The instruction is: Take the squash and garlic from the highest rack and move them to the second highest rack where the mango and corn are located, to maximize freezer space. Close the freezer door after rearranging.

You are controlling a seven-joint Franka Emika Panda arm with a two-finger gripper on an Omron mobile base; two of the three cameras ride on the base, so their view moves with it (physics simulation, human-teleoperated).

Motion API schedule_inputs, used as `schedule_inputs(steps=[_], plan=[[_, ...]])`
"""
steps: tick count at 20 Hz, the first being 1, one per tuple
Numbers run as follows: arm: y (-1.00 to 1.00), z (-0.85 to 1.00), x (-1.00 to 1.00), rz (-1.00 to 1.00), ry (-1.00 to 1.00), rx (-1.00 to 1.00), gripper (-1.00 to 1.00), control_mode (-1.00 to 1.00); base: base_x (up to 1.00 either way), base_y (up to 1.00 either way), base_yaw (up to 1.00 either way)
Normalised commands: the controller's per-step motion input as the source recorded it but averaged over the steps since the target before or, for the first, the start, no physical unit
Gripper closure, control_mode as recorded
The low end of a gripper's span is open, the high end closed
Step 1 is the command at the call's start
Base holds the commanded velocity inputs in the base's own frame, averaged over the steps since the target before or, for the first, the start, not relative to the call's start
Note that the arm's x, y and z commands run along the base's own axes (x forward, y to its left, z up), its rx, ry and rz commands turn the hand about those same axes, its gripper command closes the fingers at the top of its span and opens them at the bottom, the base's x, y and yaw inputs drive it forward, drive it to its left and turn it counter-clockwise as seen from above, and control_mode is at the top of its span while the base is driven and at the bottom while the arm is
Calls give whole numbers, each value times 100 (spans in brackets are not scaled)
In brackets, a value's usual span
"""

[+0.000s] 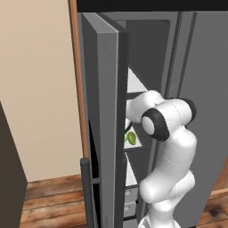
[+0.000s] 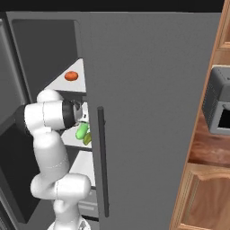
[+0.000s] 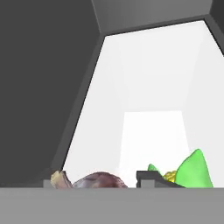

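My gripper [image 3: 94, 183] is inside the freezer at the second highest rack [image 3: 148, 140], holding nothing; the garlic [image 3: 99, 179], a purplish-brown bulb with a tan stem, lies at the lower left of the hand view. The corn [image 3: 192, 173], yellow kernels in bright green husk, lies just right of the fingers. From the right base view the corn [image 2: 81, 130] and the olive-green mango [image 2: 88, 139] sit on that same rack beside my wrist. An orange-red lump, the squash [image 2: 70, 75], lies on the highest rack [image 2: 77, 86]. The mango [image 1: 132, 138] also peeks past my forearm.
The freezer door [image 1: 103, 133] stands open on the left, close to my elbow. The closed grey door [image 2: 148, 126] with its vertical handle [image 2: 103, 161] bounds the right side. Drawers [image 1: 129, 202] sit below the racks. A microwave [image 2: 218, 103] stands at far right.
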Motion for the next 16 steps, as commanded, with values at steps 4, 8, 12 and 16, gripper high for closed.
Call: schedule_inputs(steps=[4, 8, 12, 16], plan=[[14, -41, 30, -2, 0, -4, -100, -100, 0, 0, 0], [0, -19, 32, -4, 0, -3, -100, -100, 0, 0, 0], [0, 24, -12, 0, -17, -1, -100, -100, 0, 0, 0], [-2, 65, -73, 0, -29, 0, -100, -100, 0, 0, 0]])
